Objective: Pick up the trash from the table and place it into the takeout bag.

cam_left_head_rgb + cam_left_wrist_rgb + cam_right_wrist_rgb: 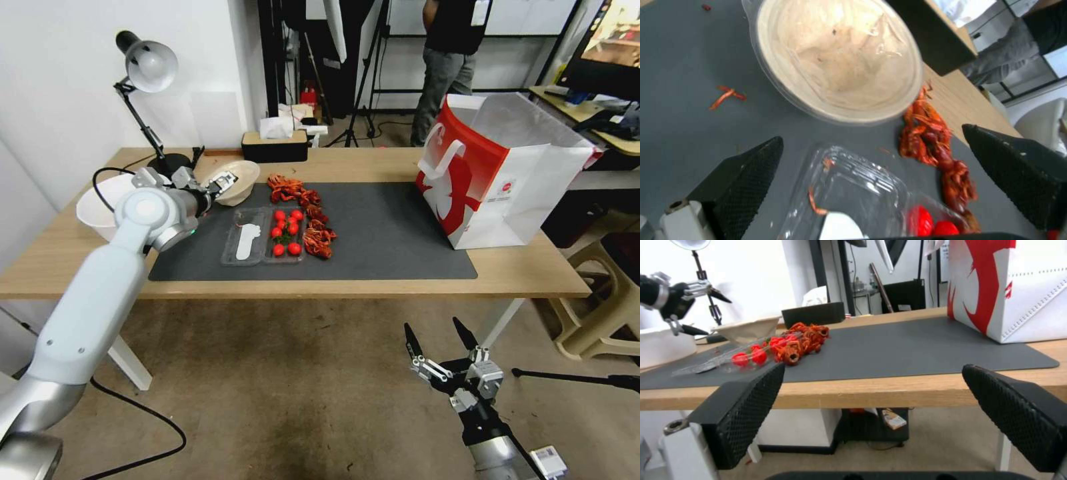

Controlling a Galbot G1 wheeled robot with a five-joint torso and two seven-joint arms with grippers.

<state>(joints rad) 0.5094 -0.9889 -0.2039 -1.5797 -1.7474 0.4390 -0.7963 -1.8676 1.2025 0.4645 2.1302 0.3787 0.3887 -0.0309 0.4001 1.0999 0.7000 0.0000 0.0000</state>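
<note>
Closest to my head camera, the right tool [441, 333] hung low in front of the surface's near edge, its black fingers spread apart and holding nothing. Farther off, my left tool [215, 187] reached over the long light-wood surface [373, 283] at the beige bowl [235, 181], which sat at the far left corner of the dark grey mat [387, 233]. Just beside the bowl lay a clear plastic clamshell tray [263, 235] with red tomatoes, and a row of red crayfish shells [310, 217] along the tray's right side. The tall white paper takeout bag [507, 170] with its red printed side stood upright at the mat's right end, mouth open.

From the left wrist, I saw the left tool [880, 160] released, fingers wide, hovering above the tray with the bowl [840, 60] just beyond.

From the right wrist, the right tool [876, 400] was likewise released, level with the surface's edge [907, 390], the bag [1022, 290] standing well apart.
</note>
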